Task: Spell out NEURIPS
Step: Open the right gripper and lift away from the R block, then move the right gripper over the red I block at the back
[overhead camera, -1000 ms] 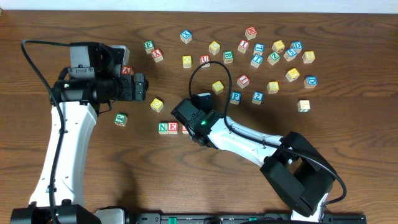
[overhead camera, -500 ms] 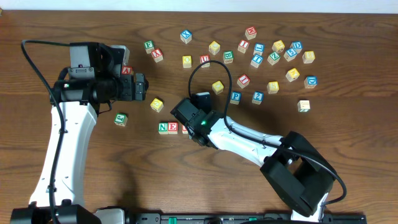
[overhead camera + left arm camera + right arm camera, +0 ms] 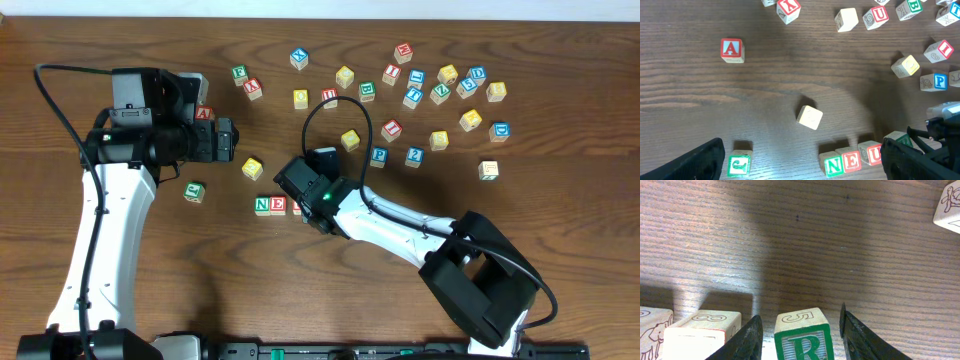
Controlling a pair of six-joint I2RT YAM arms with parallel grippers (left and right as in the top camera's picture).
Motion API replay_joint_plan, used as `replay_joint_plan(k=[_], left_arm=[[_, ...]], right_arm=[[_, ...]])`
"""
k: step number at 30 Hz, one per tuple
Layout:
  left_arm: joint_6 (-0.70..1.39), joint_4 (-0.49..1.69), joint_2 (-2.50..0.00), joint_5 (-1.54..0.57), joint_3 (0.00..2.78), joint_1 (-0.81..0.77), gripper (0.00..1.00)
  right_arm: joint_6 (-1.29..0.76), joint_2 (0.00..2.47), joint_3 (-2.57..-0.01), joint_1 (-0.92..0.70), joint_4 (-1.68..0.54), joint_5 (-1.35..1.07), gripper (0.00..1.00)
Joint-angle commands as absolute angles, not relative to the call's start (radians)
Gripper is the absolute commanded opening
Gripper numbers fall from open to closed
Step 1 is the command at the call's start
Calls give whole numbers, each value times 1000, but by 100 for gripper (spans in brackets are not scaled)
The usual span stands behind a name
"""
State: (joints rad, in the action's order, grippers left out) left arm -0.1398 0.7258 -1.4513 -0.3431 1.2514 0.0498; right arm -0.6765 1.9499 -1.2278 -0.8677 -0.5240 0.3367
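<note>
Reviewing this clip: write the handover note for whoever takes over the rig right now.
Left gripper: open, empty, off to the side of the row.
Right gripper: open, fingers either side of the R block at the row's end.
Done: N, E, U in line, R set down next to U.
Left: I, P, then an S, which I cannot pick out.
</note>
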Motion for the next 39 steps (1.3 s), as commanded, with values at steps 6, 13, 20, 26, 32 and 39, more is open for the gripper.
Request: replay_joint_plan(k=[6,13,20,26,32,39], left_arm=[[-160,725,-1452,-358,1274,52,98],[-160,725,-1452,-358,1274,52,98],[-160,725,-1452,-358,1274,52,98],[-160,726,-1452,-358,1274,52,98],[-160,725,-1452,-358,1274,52,98],[-160,725,-1452,-358,1274,52,98]], right_arm=[[-679,1917,-1245,-863,-532,363,45],[-674,1882,-1245,-863,-542,396,45],[-672,1820,-1249,-863,-542,453,47],[-677,1783,-1257,-854,-538,501,48],[-688,1780,-1317,-822,-560,506,51],[-726,1780,-1446,-757,-638,506,50]])
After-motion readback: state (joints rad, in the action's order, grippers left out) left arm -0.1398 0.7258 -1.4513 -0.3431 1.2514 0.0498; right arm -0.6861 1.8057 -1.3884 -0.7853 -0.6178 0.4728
